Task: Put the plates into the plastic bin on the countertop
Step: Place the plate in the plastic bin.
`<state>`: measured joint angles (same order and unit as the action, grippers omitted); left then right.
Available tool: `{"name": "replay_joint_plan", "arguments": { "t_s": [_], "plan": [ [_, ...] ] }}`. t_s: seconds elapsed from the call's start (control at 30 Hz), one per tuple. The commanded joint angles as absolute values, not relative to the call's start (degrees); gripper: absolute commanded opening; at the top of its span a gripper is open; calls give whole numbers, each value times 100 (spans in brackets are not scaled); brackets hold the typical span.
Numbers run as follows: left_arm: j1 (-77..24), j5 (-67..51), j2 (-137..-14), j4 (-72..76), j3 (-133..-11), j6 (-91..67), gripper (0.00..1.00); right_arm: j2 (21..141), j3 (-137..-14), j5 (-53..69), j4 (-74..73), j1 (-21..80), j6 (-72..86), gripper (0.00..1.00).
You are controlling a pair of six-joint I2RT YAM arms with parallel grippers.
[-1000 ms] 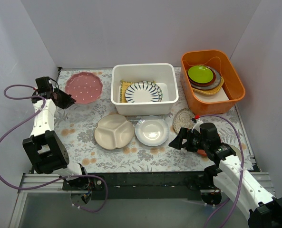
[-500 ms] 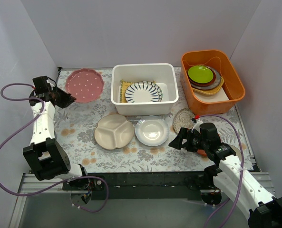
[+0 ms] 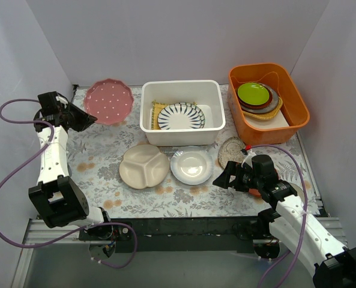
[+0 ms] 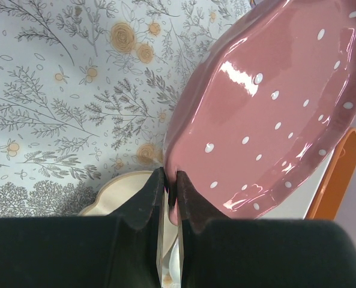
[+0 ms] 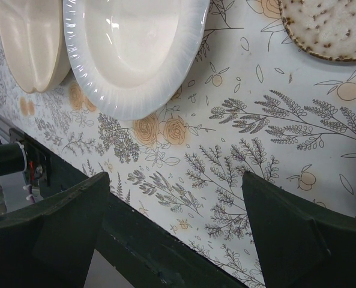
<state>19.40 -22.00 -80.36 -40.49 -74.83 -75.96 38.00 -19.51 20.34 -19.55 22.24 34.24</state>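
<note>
Step in hand: carrying the pink dotted plate (image 3: 108, 101) to the white bin (image 3: 181, 137). The left gripper (image 3: 81, 119) is pinched tight on the plate's rim, with the fingers (image 4: 153, 195) nearly meeting across the edge. The plate is tilted and appears clear of the countertop (image 3: 99, 157), to the left of the bin and not yet over it. One striped plate (image 3: 181, 116) already lies inside the bin. The right gripper (image 5: 174, 186) stands wide open and empty, low over the countertop just beside the glossy white plate (image 3: 191, 165). Judgement: the next move calls for swinging the held plate rightward over the bin's near-left rim, high enough to clear it, then lowering it before release. The thin edge grip may let the plate pivot. Against the frame a second ago, the plate sits farther back and more steeply tilted, and the left arm has drawn toward the wall. The right arm shows no change.
</note>
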Motion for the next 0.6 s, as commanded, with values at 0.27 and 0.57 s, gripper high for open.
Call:
{"name": "replay_joint_plan", "arguments": {
  "t_s": [0.27, 0.57],
  "plan": [
    [1776, -3173, -7928, -3507, -8024, -7743, 0, 3814, -2021, 2162, -1775, 2233, 3428, 98],
    [1205, -2963, -8129, -3577, -8402, -7822, 0, 3823, -1995, 2162, -1758, 2241, 3445, 98]
  ]
}}
